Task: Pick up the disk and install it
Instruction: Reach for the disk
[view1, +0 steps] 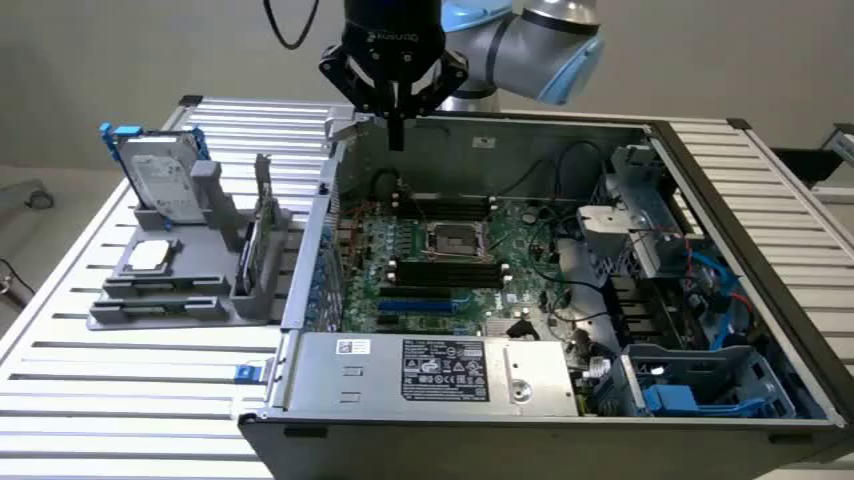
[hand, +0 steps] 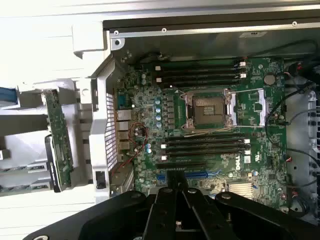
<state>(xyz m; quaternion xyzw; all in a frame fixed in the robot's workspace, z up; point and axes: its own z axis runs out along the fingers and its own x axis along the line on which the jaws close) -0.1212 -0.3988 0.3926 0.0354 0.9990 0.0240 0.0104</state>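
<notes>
Blue-framed, the disk (view1: 163, 178) stands on edge in the grey stand (view1: 187, 295), well apart from the gripper (view1: 395, 138) — fingers pressed together, empty, above the open case (view1: 534, 135) — so a low crossing could clip its wall.

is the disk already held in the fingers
No, the disk stands in the grey stand beside the computer case, apart from the shut fingers.
</notes>
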